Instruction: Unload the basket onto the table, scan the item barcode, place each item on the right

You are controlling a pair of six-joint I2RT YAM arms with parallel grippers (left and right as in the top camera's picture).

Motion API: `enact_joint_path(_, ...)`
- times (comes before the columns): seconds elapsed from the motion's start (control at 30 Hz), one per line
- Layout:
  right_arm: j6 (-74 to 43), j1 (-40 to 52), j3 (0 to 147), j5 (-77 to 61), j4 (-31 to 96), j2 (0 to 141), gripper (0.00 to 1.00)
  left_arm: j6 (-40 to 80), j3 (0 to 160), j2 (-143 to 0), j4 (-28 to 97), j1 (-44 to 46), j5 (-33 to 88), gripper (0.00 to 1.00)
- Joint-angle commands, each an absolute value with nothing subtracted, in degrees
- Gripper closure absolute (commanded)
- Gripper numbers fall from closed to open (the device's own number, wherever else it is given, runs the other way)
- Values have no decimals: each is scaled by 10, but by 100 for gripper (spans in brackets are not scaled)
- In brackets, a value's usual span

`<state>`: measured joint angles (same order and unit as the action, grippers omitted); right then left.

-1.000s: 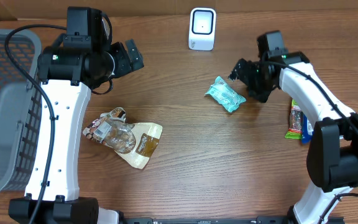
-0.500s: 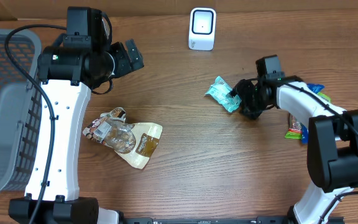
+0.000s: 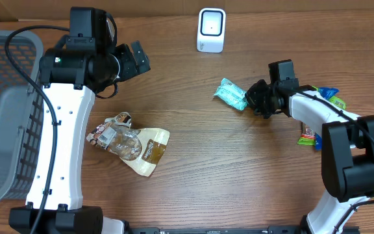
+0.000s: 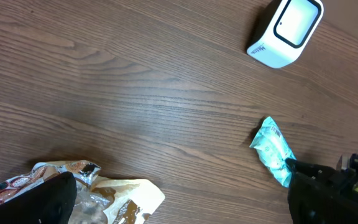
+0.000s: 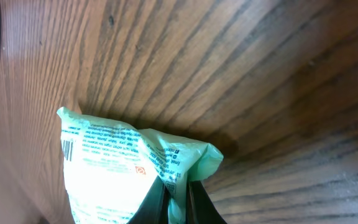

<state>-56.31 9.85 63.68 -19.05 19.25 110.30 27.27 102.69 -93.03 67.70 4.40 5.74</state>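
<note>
The item is a mint-green packet (image 3: 231, 95) on the wood right of centre, below the white scanner (image 3: 211, 30) at the table's back edge. My right gripper (image 3: 250, 99) is shut on the packet's right corner. In the right wrist view the dark fingers (image 5: 157, 200) pinch a crumpled fold of the packet (image 5: 117, 162), and a barcode (image 5: 66, 149) shows on its left end. My left gripper (image 3: 138, 58) hangs open high over the back left. Its view takes in the scanner (image 4: 286, 31) and the packet (image 4: 272, 149).
A crinkled clear-and-tan snack bag (image 3: 132, 142) lies left of centre. A grey mesh basket (image 3: 5, 117) stands at the left edge. More colourful packets (image 3: 313, 127) lie at the far right beside my right arm.
My right gripper swung down to the packet's right side and shut on its corner. The packet has shifted slightly left and up. The left arm has not moved.
</note>
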Motion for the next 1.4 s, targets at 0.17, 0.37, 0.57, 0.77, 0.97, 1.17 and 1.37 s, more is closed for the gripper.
enact_joint_path(0.17,-245,72,642,-342,142,1101,96,274,1029,-936,675,45,54,0)
enact_joint_path(0.37,-12,48,681,-309,246,1101,91,274,1029,-936,675,45,54,0)
enact_joint_path(0.57,-15,23,691,-327,265,1101,24,274,1029,-936,675,45,54,0)
enact_joint_path(0.77,-17,25,690,-335,267,1106,20,274,1029,-936,675,45,54,0)
enact_joint_path(0.97,-17,44,689,-335,248,1133,20,274,1029,-936,675,45,54,0)
enact_joint_path(1.17,-17,54,686,-336,253,1169,23,274,1029,-936,675,45,54,0)
enact_joint_path(1.37,-15,65,686,-346,288,1183,24,274,1029,-936,675,45,54,0)
